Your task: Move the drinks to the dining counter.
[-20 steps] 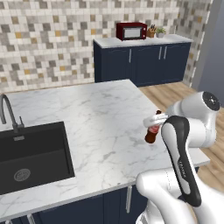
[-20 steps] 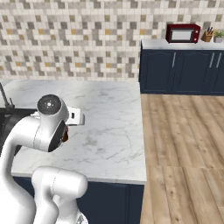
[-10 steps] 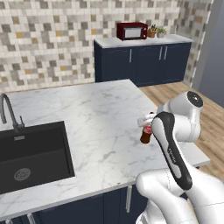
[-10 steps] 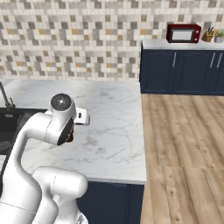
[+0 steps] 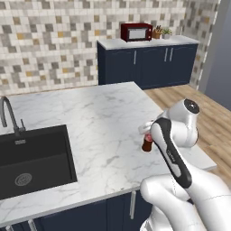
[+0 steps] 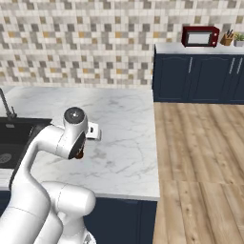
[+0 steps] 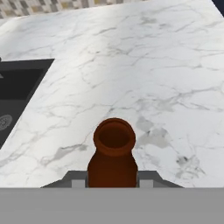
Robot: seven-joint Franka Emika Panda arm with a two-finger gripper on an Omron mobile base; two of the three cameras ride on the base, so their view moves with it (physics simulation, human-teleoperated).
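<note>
While my gripper (image 7: 113, 183) is clamped on the cola bottle (image 7: 113, 154), I read it as small, rigid and light, likely slick-sided. Bottle sits upright just above the dining counter (image 5: 90, 117), near its middle, well apart from the black sink (image 5: 31, 155). Hold is on the body below the open neck; I judge that high grip steadies it against tipping when set down.

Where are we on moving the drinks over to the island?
Done: no drink stands free on the dining counter yet. In hand: the gripper is shut on the cola bottle, held upright over the counter's middle, with the sink off to the left. Left: set this bottle down and release it; no other drinks are in view here.
</note>
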